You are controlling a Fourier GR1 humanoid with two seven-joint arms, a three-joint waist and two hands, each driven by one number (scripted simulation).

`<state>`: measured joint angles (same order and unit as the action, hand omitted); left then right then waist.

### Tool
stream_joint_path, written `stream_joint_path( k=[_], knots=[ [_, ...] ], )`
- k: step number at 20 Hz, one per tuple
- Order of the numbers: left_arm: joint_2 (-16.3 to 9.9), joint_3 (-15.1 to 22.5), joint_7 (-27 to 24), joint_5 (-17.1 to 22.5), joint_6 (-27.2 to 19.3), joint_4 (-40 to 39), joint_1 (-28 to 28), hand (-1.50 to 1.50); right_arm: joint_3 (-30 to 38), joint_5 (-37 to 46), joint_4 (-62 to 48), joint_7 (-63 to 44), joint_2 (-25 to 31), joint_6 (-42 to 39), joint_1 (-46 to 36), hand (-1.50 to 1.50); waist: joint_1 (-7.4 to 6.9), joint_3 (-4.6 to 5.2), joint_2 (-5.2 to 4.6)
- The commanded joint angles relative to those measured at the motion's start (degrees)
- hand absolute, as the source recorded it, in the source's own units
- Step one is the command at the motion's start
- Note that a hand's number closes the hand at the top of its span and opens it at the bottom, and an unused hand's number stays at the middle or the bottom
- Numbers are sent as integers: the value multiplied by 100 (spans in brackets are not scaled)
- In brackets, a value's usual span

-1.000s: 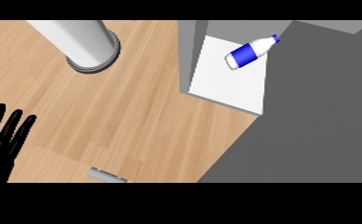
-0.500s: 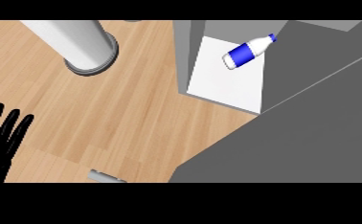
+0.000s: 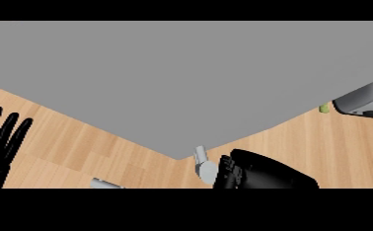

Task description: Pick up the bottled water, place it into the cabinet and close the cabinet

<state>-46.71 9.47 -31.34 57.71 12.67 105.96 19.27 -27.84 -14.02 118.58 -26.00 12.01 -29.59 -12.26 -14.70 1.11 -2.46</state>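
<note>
A broad flat grey cabinet door panel (image 3: 182,77) is filling the far view, hiding the bottled water; the black right hand (image 3: 264,172), fingers curled, is sitting by its near corner beside a small grey handle (image 3: 204,165); the left hand (image 3: 12,137) is resting open at the left edge over the light wooden floor (image 3: 80,151); the door could be catching on an unseen bottle.

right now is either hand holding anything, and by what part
The left hand holds nothing, fingers straight at the view's left edge. The right hand sits by the cabinet door's grey handle, but whether it grips the handle cannot be told.
</note>
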Motion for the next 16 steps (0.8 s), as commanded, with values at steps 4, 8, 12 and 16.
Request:
stream_joint_path(
  k=[4, 8, 12, 16],
  knots=[
    [31, -110, 3, 113, 1, -129, -40, -150, 239, 182, -1752, -864, -1122, 862, -1634, 150, 146, -43, 1],
    [42, -150, -55, 127, 109, -197, 95, -150, 626, 355, -2659, -883, -1181, 1560, -2623, 150, 182, -64, 41],
    [-4, -224, -16, 215, 203, -278, 142, -150, 1078, 661, -3522, -639, -1190, 2292, -3519, 150, 275, -77, 42],
    [-8, -303, -75, 199, 243, -265, 198, -150, 1395, 714, -4308, -450, -1198, 2924, -4194, 150, 333, -84, 54]
  ],
)
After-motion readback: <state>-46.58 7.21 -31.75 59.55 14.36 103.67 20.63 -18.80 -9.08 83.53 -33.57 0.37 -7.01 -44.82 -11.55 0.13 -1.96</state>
